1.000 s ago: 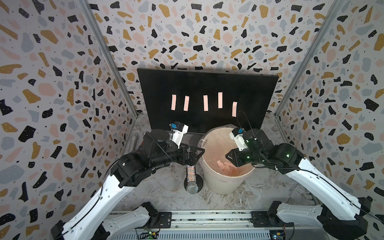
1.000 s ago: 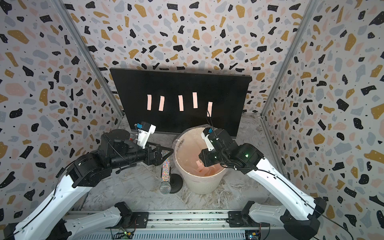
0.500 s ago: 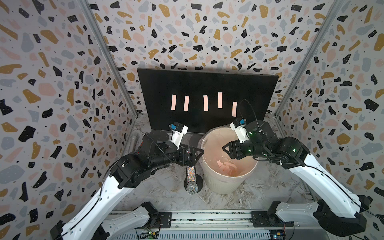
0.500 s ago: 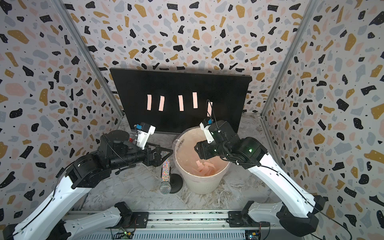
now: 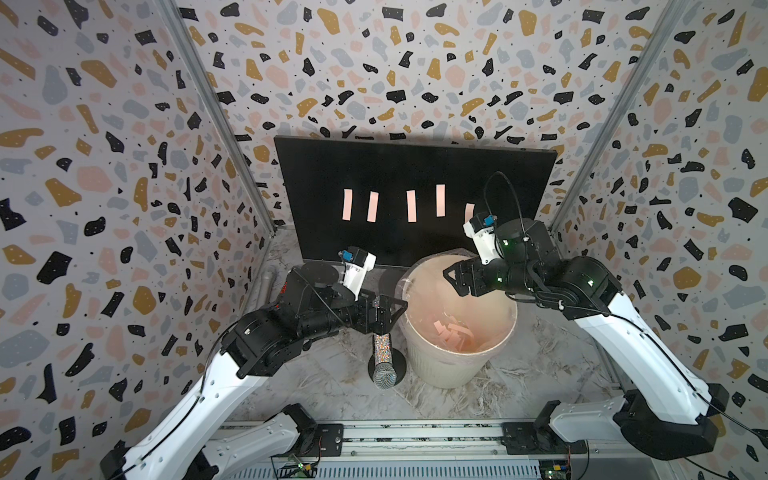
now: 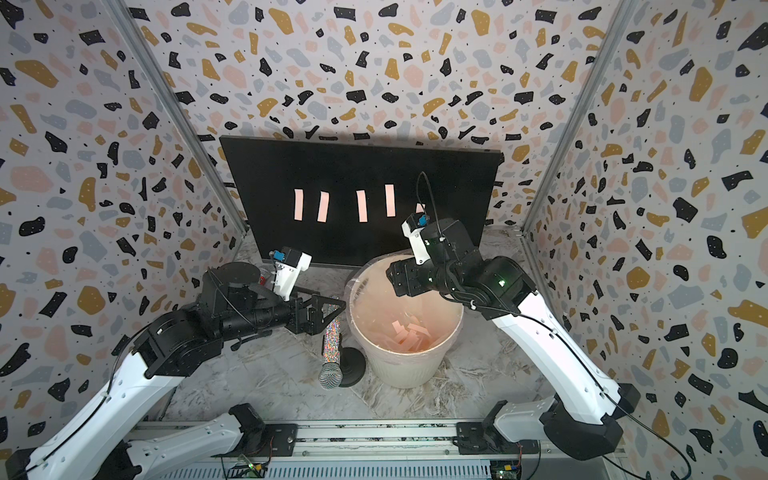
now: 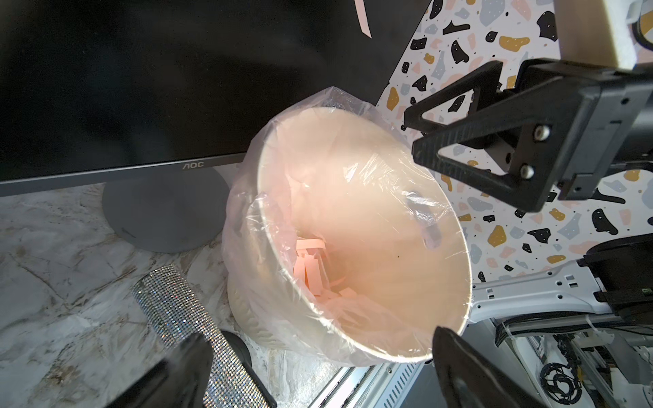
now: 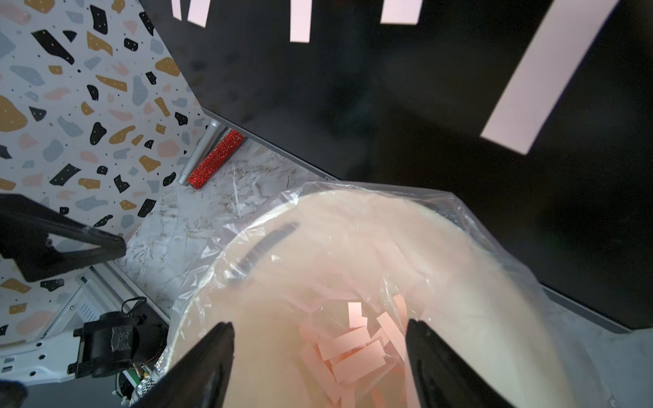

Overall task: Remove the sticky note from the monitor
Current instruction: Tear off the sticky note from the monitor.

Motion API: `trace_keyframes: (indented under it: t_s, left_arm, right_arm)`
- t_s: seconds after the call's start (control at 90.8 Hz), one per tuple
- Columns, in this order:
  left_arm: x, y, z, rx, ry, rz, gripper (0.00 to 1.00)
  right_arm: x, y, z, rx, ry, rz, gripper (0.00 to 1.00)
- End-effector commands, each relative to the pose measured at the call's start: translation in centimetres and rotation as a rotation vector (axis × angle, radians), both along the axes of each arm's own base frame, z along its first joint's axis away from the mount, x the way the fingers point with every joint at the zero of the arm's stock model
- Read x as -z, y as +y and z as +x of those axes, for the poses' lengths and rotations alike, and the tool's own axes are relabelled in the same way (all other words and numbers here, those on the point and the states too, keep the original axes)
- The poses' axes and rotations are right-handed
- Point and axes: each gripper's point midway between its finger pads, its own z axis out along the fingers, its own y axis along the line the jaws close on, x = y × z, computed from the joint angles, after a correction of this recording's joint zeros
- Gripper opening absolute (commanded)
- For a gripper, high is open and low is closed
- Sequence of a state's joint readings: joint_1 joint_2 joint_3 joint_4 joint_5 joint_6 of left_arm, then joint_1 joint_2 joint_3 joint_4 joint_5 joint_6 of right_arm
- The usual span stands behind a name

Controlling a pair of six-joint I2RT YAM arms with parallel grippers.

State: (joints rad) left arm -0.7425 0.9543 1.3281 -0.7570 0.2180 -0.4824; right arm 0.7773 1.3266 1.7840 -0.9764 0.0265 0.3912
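The monitor (image 5: 415,166) stands at the back with several pink sticky notes on its screen, such as the middle sticky note (image 5: 411,206). The rightmost note (image 5: 469,208) is half hidden behind my right wrist. My right gripper (image 5: 455,279) hovers over the far rim of the cream bin (image 5: 444,370), open and empty. In the right wrist view its fingers (image 8: 434,356) frame several loose notes (image 8: 357,349) lying in the bin. My left gripper (image 5: 397,309) is open and empty, just left of the bin.
A rhinestone microphone (image 5: 384,357) leans on a round black stand under my left gripper. A red glitter stick (image 8: 215,159) lies by the monitor's left end. The monitor's round base (image 7: 166,212) sits left of the bin. A metal rail (image 5: 415,434) runs along the front.
My right gripper has risen out of the bin toward the monitor and its jaws have spread open. The left arm has barely moved.
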Motion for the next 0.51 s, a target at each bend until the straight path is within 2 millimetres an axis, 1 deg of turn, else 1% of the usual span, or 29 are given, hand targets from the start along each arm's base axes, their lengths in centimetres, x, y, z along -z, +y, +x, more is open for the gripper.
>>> trace_keyframes:
  t_s: [0.0, 0.264, 0.496]
  left_arm:
    - [-0.4, -0.1, 0.2, 0.003, -0.04, -0.004, 0.99]
    - [-0.2, -0.2, 0.3, 0.004, -0.041, 0.003, 1.0]
    - [-0.3, -0.1, 0.3, 0.002, -0.043, 0.005, 1.0]
  right_arm:
    - [-1.8, -0.9, 0.6, 0.02, -0.035, 0.021, 0.83]
    - [-2.7, -2.4, 3.7, 0.112, -0.042, 0.038, 0.83]
    - [-2.5, -3.0, 6.2, 0.169, -0.011, 0.094, 0.81]
